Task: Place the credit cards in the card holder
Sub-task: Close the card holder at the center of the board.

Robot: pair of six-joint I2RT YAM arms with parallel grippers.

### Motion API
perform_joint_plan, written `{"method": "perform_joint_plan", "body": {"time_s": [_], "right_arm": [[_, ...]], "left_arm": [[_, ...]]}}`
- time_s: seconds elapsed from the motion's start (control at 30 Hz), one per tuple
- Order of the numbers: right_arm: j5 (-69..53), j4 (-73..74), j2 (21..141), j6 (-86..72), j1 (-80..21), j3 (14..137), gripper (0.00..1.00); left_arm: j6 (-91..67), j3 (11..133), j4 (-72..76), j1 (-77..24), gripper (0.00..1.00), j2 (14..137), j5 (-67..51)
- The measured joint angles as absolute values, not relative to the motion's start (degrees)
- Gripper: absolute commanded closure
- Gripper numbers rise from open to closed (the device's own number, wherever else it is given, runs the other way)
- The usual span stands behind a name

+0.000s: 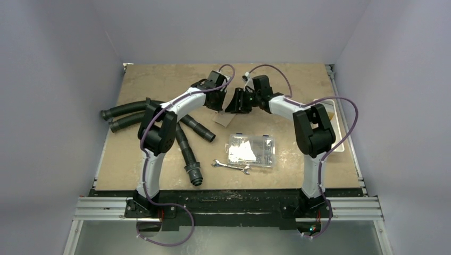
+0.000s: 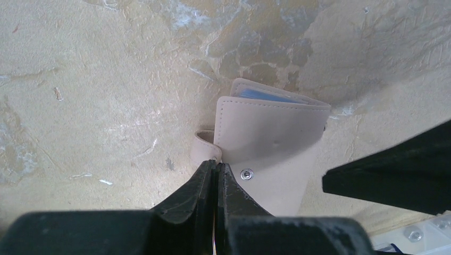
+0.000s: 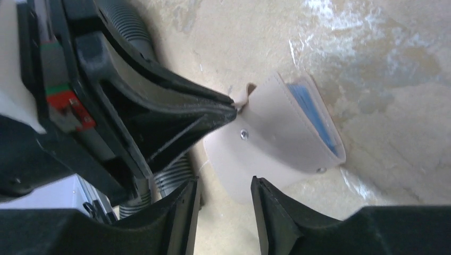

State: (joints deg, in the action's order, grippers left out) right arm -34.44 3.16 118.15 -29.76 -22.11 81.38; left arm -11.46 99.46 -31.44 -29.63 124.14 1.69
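Observation:
The card holder [image 2: 271, 133] is a pale tan wallet lying open on the table; it also shows in the right wrist view [image 3: 282, 133] and as a tan patch in the top view [image 1: 224, 119]. Light-blue credit cards [image 2: 266, 96] sit in its pocket with their edge showing, which the right wrist view [image 3: 315, 114] shows too. My left gripper [image 2: 216, 164] is shut on the holder's snap strap [image 2: 206, 151]. My right gripper [image 3: 223, 186] is open and empty, just short of the holder's lower flap. In the top view both grippers [image 1: 219, 103] [image 1: 237, 101] meet over the holder.
Black corrugated hoses [image 1: 127, 114] lie at the left and run under the left arm. A clear plastic compartment box [image 1: 250, 150] and a wrench [image 1: 231, 167] lie in front. A white tray [image 1: 339, 125] stands at the right edge.

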Motion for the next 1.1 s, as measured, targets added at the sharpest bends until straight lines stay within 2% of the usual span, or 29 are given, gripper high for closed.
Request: {"method": "perform_joint_plan", "body": {"time_s": [0.17,0.23,0.7,1.1], "right_arm": [[-34.0,1.9,116.8,-29.9,-22.1,77.8,0.8],[-34.1,0.6,117.9,-30.2,-22.1,77.5,0.86],[-34.8,-4.1,123.9,-31.9,-22.3,80.2,0.91],[-35.6,-4.7,127.1,-33.2,-22.7,84.0,0.91]], "left_arm": [[-11.5,99.5,-31.2,-29.6,1.0,124.0,1.0],[-11.5,99.5,-31.1,-29.6,1.0,124.0,0.3],[-11.6,99.5,-31.0,-28.9,1.0,123.9,-1.8],[-11.6,98.9,-31.0,-27.8,1.0,122.7,-4.1]]}}
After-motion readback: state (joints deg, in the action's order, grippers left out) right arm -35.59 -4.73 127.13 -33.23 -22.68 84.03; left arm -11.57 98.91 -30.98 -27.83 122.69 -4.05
